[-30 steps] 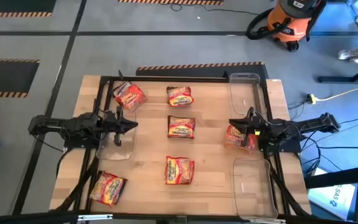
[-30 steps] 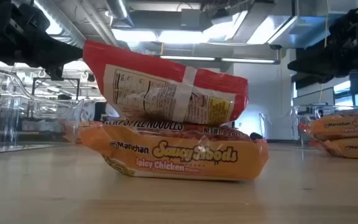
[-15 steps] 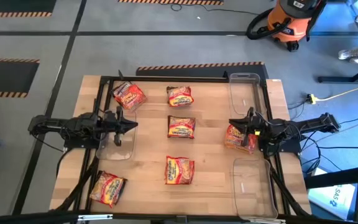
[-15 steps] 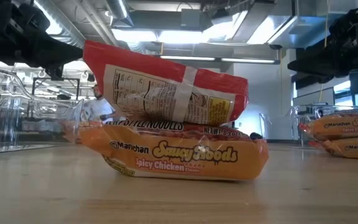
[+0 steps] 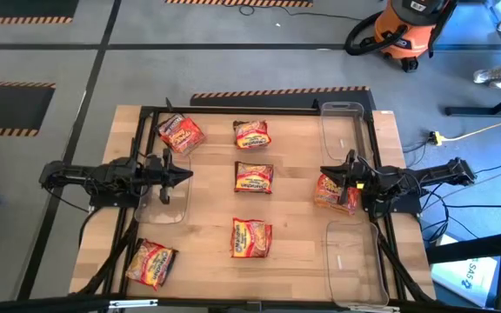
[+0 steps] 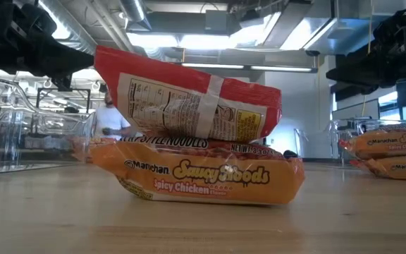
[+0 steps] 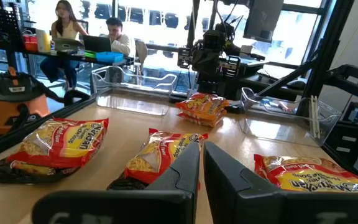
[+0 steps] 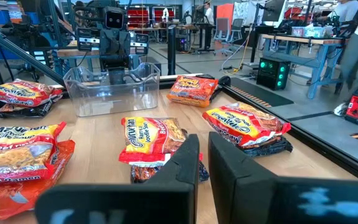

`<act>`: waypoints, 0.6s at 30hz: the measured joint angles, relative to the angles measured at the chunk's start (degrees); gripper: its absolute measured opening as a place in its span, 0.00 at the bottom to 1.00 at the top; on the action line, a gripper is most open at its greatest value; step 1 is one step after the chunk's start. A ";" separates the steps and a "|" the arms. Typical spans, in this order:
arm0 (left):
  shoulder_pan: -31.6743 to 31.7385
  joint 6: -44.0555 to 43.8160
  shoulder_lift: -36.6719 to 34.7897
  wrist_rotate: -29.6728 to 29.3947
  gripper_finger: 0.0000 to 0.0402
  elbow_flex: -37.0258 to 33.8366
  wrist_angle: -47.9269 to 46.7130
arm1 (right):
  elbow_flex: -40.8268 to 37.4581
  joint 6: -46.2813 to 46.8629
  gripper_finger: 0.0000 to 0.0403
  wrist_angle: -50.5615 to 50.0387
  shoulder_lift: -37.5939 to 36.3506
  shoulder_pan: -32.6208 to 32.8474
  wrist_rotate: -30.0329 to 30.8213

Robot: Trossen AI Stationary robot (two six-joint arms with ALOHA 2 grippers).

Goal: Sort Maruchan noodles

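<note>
Nothing moved on the table (image 5: 207, 209) since a second ago; only a person behind, seen low, shifted. Left gripper (image 5: 185, 174) at 9 o'clock, right gripper (image 5: 327, 172) at 3 o'clock, jaws shut, holding nothing. Noodle packets (image 5: 253, 177) scattered from 11 to 7 o'clock, centre column included. Sorting not yet begun, seemingly; next calls for opening over a packet.

Robotics lab: taped concrete floor (image 5: 76, 61), orange shop vacuum (image 5: 404, 26), seated people (image 7: 67, 31) at workstations, equipment benches (image 8: 303, 43).
</note>
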 joint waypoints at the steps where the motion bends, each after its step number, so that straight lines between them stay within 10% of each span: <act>1: 0.00 0.00 -0.01 0.01 0.04 -0.01 -0.01 | 0.00 -0.01 0.04 0.00 0.00 -0.02 0.00; 18: 0.01 0.01 0.01 -2.14 0.04 -0.02 2.55 | 0.00 0.00 0.04 0.00 -0.01 -0.01 0.00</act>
